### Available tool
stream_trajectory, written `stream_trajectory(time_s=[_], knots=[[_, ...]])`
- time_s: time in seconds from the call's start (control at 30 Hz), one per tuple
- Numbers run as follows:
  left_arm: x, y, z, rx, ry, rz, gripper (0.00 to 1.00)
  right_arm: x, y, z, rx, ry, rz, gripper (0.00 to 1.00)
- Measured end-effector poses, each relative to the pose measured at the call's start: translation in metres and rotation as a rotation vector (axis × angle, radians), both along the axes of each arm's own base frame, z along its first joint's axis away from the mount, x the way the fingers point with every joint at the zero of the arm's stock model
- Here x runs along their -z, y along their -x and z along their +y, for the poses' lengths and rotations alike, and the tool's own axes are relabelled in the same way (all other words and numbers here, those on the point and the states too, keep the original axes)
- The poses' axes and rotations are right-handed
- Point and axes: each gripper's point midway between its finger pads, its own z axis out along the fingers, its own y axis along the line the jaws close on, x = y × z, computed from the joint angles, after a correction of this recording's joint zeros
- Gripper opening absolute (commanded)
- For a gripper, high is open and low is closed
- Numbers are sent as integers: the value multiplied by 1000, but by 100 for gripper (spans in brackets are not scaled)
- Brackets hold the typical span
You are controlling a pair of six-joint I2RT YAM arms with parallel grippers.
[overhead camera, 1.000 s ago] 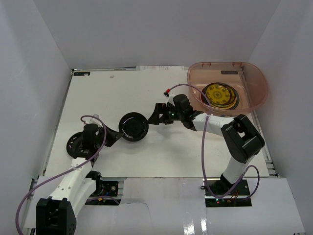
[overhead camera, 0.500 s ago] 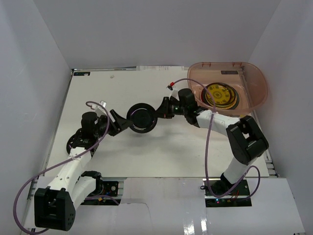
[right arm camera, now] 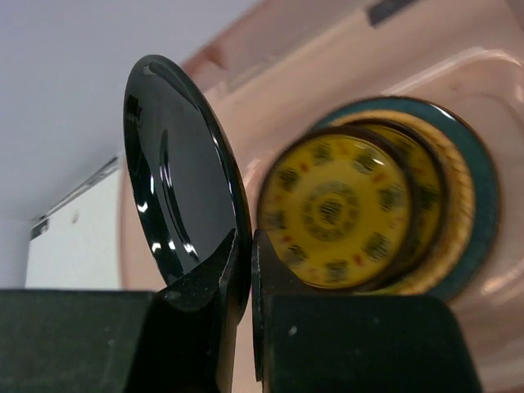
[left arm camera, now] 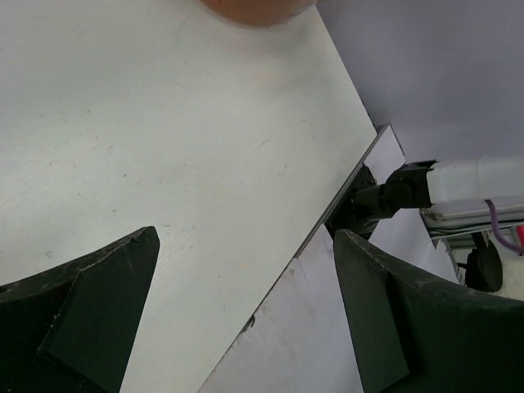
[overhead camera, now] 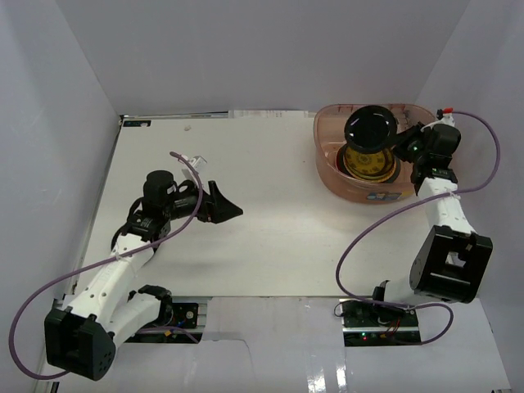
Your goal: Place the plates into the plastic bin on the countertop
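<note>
A glossy black plate (overhead camera: pixel 370 127) hangs tilted over the plastic bin (overhead camera: pixel 326 173) at the back right of the countertop (overhead camera: pixel 278 237). My right gripper (overhead camera: pixel 399 145) is shut on its rim. In the right wrist view the black plate (right arm camera: pixel 176 180) stands on edge, pinched between the right gripper (right arm camera: pixel 252 262) jaws. Below it, a stack of plates lies in the bin (right arm camera: pixel 327 74), a yellow patterned plate (right arm camera: pixel 336 213) on top and a teal-rimmed one (right arm camera: pixel 481 176) beneath. My left gripper (overhead camera: pixel 228 205) is open and holds nothing, left of centre over the bare countertop (left arm camera: pixel 164 123).
White walls enclose the countertop on three sides. The left wrist view shows the table's near edge (left arm camera: pixel 327 221) and a corner of the bin (left arm camera: pixel 254 6) at the top. A purple cable (overhead camera: pixel 368 229) loops from the right arm across the right side of the surface.
The left gripper opened and let go of the black plate, then rose. The right gripper shut on the plate and carried it right, over the bin.
</note>
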Motion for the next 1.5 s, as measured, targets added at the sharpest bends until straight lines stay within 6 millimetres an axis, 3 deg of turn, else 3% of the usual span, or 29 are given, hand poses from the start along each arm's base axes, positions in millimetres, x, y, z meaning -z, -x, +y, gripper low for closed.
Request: stream_trajectory(time_s=[0.1,0.13,0.17,0.27,0.33,0.43,0.5,0.57,0.63,0.73,0.77,0.83,0.97,1.03,1.1,1.23,1.37,1.5], knots=[[4,8,-6,36,-32,-23,98,38,-2,-27,75,-16,112,12],[5,9,-7,41,-42,-31,98,50,-2,-30,86,-20,146,18],[5,11,-8,47,-51,-41,98,60,-2,-32,93,-24,179,44],[1,11,-12,52,-75,-71,98,82,1,-35,114,-23,251,83],[-6,11,-15,56,-81,-97,98,87,5,-35,123,-12,277,85],[-26,11,-22,63,-73,-139,98,75,4,-29,112,15,265,89],[-44,9,-26,56,-57,-176,98,58,2,-8,70,49,233,89],[-65,6,-28,39,-39,-215,98,35,2,38,-27,86,171,88],[-89,2,-28,9,-13,-262,98,15,13,108,-179,111,104,87],[-124,-3,-22,-74,34,-334,98,3,58,238,-479,101,22,82],[-134,-4,-19,-103,49,-354,98,6,80,282,-582,89,15,80],[-152,-3,-11,-154,79,-386,98,24,115,347,-738,69,32,79],[-183,7,-2,-191,137,-440,98,94,161,452,-935,76,158,76],[-195,13,0,-191,162,-459,98,129,176,493,-991,88,217,76],[-201,19,0,-181,177,-466,98,151,188,531,-1036,89,243,75],[-200,32,-4,-145,185,-453,98,177,201,600,-1095,83,245,74],[-192,44,-7,-107,182,-436,98,197,218,630,-1116,73,272,72],[-180,49,-9,-87,165,-409,98,196,219,648,-1118,21,283,71]])
